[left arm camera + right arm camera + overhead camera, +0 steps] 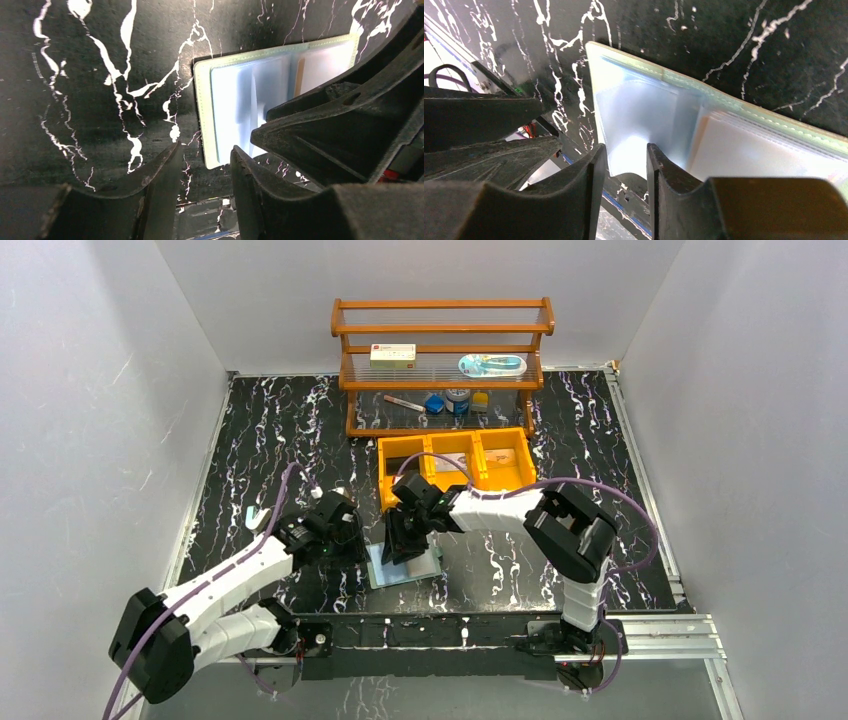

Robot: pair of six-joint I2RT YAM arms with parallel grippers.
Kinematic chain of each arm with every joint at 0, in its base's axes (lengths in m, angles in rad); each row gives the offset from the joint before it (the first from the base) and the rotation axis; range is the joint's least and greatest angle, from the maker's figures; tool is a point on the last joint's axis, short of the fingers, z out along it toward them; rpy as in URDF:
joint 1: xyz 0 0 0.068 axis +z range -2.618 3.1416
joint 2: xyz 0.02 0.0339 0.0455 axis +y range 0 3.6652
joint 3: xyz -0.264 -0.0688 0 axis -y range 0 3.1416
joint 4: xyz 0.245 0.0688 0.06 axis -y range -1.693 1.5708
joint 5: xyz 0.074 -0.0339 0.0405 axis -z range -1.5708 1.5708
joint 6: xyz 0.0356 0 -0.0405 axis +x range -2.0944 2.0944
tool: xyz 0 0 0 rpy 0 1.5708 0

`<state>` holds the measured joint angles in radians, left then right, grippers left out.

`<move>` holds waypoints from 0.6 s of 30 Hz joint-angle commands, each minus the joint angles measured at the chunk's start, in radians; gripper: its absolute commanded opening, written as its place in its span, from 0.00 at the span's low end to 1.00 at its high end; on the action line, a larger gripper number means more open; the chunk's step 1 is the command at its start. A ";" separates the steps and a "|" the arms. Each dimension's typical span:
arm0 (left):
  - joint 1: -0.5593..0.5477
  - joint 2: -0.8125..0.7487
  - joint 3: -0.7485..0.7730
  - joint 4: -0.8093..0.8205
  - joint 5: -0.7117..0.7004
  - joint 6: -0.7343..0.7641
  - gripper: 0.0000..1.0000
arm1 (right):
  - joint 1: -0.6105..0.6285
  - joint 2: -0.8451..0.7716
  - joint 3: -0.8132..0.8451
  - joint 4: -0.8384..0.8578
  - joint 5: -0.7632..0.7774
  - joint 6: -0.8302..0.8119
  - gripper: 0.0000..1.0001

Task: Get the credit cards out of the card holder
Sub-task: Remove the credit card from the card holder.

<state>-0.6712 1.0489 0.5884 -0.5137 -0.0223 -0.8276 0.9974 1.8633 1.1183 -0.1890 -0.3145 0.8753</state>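
I am hovering the right gripper (624,150), jaws slightly apart, grip unclear, over the open sage-green bifold card holder (744,107) just beneath, left gripper (202,152) empty and part-open alongside; pinching pocket film instead of the orange-tan plastic credit card (298,75) risks dragging it all.

Left arm (235,575) stretched inward, left gripper (202,155) slightly parted, right arm (495,508) folded leftward, right gripper (623,152) narrowly parted

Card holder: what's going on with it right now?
The card holder lies open on the table, near the front edge. The right gripper hangs over its clear pockets, jaws slightly apart, with no card in them. The left gripper sits open just beside it. An orange-tan card shows inside a pocket.
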 commanded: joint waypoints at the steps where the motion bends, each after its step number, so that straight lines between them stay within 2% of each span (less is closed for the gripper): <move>1: 0.002 -0.060 0.043 -0.081 -0.088 -0.023 0.41 | 0.004 -0.061 0.060 -0.016 -0.008 -0.051 0.46; 6: 0.002 -0.052 0.047 -0.024 -0.034 -0.001 0.46 | 0.001 -0.209 0.031 -0.073 0.133 -0.060 0.60; 12: 0.002 -0.027 0.071 -0.004 -0.017 0.018 0.53 | -0.045 -0.320 -0.078 -0.122 0.248 -0.029 0.60; 18: 0.002 0.029 0.049 0.063 0.080 0.043 0.54 | -0.085 -0.327 -0.146 -0.128 0.211 0.015 0.55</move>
<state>-0.6712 1.0412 0.6239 -0.4892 -0.0170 -0.8112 0.9249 1.5288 1.0012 -0.2794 -0.1131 0.8635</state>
